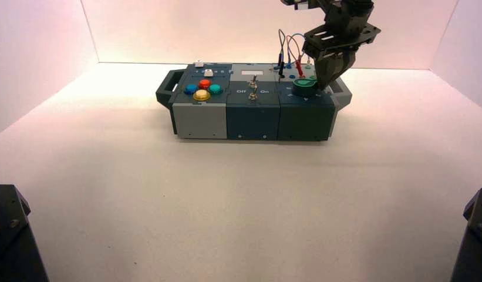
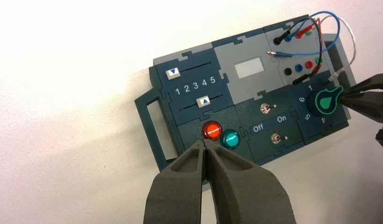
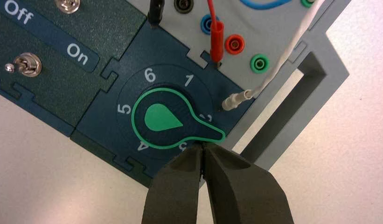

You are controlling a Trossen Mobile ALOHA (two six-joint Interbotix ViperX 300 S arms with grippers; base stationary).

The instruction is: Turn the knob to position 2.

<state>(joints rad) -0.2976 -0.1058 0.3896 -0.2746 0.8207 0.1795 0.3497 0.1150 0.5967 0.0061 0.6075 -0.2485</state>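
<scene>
The green teardrop knob (image 1: 304,87) sits on the right end of the box (image 1: 197,120), inside a ring of digits 1 to 6. In the right wrist view the knob (image 3: 163,119) has its lobe half over the 2, aimed between 2 and 3. My right gripper (image 3: 202,147) is shut and empty, its tips against the lobe's side near the 3. It reaches down to the knob in the high view (image 1: 323,85) and shows beside the knob (image 2: 325,102) in the left wrist view (image 2: 366,98). My left gripper (image 2: 205,142) is shut and empty, above the box's button end.
A white wire plug (image 3: 233,100) lies close to the knob's lobe, with red and green sockets (image 3: 234,44) behind it. The box's grey handle (image 3: 292,112) is beside my right gripper. Two toggle switches (image 2: 265,108), two sliders (image 2: 203,101) and coloured buttons (image 1: 203,89) fill the rest of the box.
</scene>
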